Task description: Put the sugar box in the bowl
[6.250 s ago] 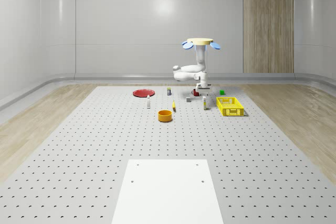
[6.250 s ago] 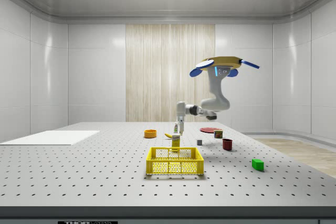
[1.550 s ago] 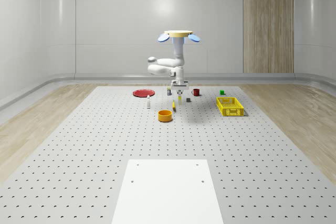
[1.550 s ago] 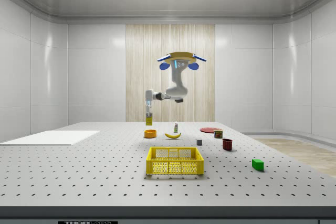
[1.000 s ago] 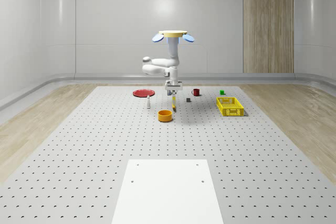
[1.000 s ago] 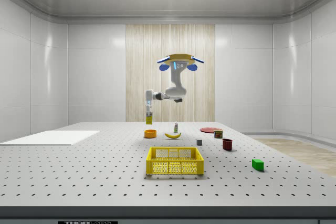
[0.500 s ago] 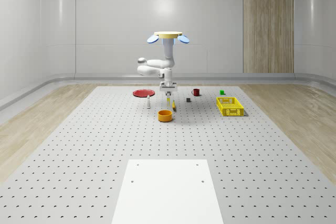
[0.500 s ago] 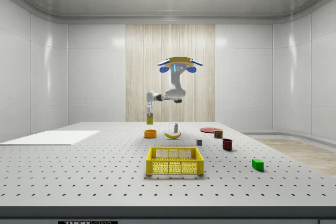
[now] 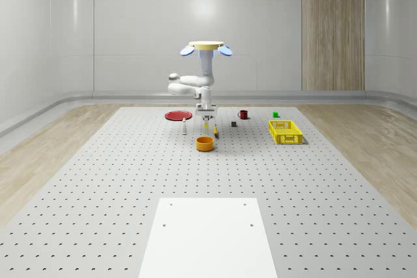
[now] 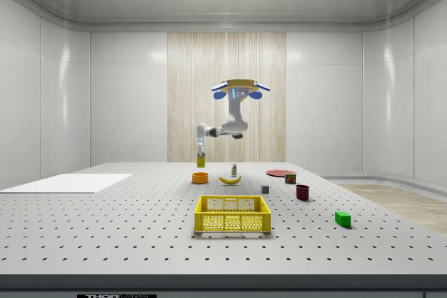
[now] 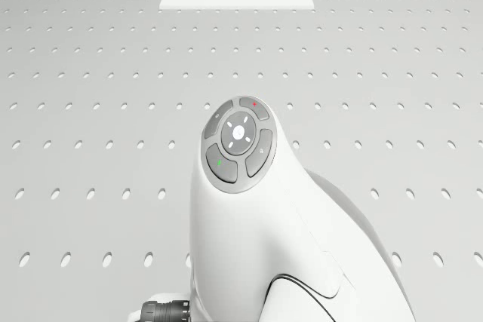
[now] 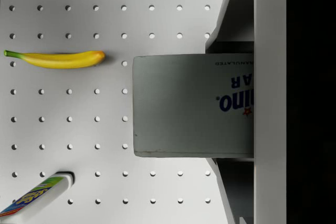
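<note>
While the drone (image 9: 206,47) hovers above the table (image 9: 98,180), the scene reads so:
Gripper (image 9: 207,117): jaws pinching the sugar box (image 12: 192,105), hanging in the air just behind and above the bowl (image 9: 205,143).
Box writing: part of "Domino", upside down, in blue.
Table below: banana (image 12: 55,59), white bottle.
Basket (image 9: 285,131): well to the whole-scene view's right.

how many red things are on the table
2: a flat red plate toward the far end, on the whole-scene view's left of the drone, and a dark red cup on its right. Small ones could be hidden behind the arm.
</note>
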Robot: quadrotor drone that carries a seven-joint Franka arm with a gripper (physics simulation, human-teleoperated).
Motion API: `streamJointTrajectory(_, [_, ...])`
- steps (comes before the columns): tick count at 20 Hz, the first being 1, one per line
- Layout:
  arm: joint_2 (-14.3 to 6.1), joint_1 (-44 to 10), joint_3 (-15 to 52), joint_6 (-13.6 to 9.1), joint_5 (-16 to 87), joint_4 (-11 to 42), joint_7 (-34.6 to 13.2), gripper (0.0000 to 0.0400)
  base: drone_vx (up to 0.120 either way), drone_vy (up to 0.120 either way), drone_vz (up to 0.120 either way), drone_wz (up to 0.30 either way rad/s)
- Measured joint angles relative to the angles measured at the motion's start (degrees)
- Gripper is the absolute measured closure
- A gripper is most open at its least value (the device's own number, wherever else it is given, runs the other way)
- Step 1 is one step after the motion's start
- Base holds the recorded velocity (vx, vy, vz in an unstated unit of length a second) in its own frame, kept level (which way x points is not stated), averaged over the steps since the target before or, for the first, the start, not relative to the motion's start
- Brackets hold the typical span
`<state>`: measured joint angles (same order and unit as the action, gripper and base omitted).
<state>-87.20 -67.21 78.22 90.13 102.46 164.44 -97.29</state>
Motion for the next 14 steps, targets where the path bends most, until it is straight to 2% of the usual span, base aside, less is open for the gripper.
streamJointTrajectory(3, [-0.1,0.0,0.0,0.1,0.0,0.0,0.0,0.0237,0.0,-0.093,-0.093,0.0])
streamJointTrajectory(6, [-0.2,0.0,0.0,0.2,-0.1,0.0,0.0,0.0237,0.0,0.0,-0.013,0.0])
streamJointTrajectory(12, [-0.4,-0.1,0.1,0.3,-0.1,0.0,-0.1,0.0237,0.0,0.0,-0.12,0.0])
streamJointTrajectory(14, [-0.4,-0.1,0.0,0.4,-0.1,0.0,-0.1,0.0237,0.0,0.0,-0.04,0.0])
